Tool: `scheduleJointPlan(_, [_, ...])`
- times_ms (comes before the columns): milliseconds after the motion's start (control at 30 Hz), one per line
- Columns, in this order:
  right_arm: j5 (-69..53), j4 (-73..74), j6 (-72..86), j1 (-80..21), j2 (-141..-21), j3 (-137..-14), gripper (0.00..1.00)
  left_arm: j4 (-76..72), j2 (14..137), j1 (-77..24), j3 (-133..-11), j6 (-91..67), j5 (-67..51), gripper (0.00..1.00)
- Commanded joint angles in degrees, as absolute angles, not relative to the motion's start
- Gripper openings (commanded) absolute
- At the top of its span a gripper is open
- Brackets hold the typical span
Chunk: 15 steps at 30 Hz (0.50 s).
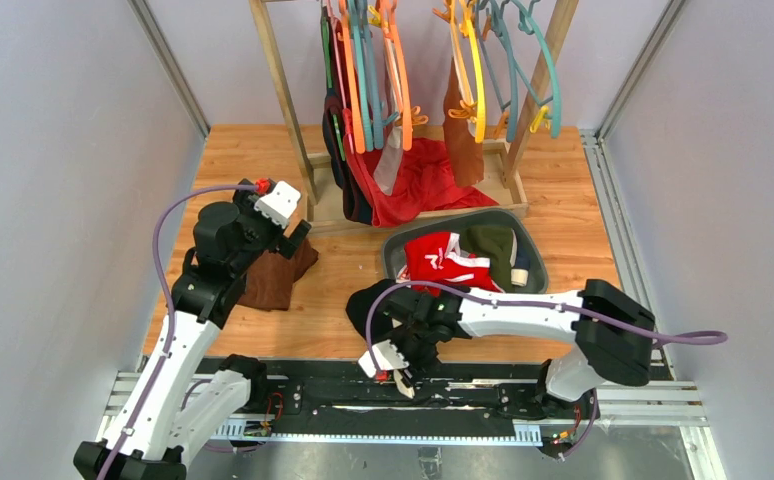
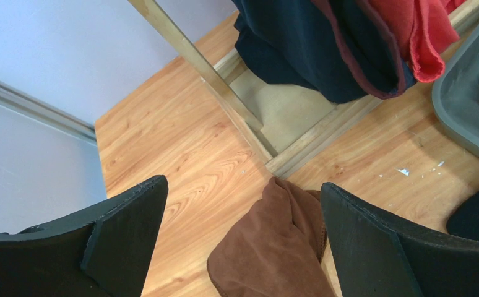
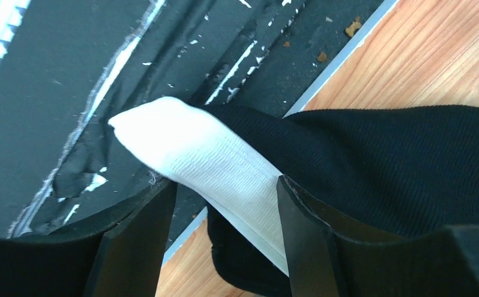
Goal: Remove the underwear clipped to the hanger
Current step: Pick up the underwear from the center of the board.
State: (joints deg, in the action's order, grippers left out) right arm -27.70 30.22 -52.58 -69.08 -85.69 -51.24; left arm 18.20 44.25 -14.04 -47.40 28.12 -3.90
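Observation:
A black underwear (image 3: 398, 161) with a white waistband (image 3: 206, 154) lies at the table's near edge, partly over the black base rail. My right gripper (image 3: 224, 198) is open around the waistband, which touches only the right finger. From above, that right gripper (image 1: 395, 375) sits just in front of the black underwear (image 1: 368, 305). A red underwear with white trim (image 1: 443, 262) lies in the grey bin (image 1: 395, 250). A pale beige piece (image 1: 391, 160) and a brown one (image 1: 460, 140) hang from the hangers (image 1: 373, 70). My left gripper (image 2: 243, 210) is open, holding nothing.
A dark brown cloth (image 2: 274, 247) lies on the table under the left gripper (image 1: 288, 235). A large red cloth (image 1: 423, 180) drapes in the wooden rack's base (image 1: 318, 205). Dark garments (image 1: 338, 150) hang at the rack's left post.

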Motion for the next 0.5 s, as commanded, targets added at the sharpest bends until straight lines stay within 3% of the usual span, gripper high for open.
scheduleJointPlan(0, [-22.64,29.64,-55.00,-70.16,-88.84,-53.95,0.62,15.82,42.58,-13.87,-46.11,28.69,-5.55,0.98])
scheduleJointPlan(100, [-20.28,27.55,-55.08,-70.72,-90.08,-53.62,0.55,15.73,42.29,-13.88,-45.97,28.74,-5.84,0.98])
scheduleJointPlan(367, [-18.75,26.15,-53.39,-70.75,-88.40,-54.29,0.10,15.30,41.73,-13.84,-45.27,29.17,-6.15,0.98])
scheduleJointPlan(467, [-20.50,26.10,-52.56,-70.75,-84.89,-54.72,0.01,15.38,41.58,-13.89,-45.26,29.18,-6.04,0.98])
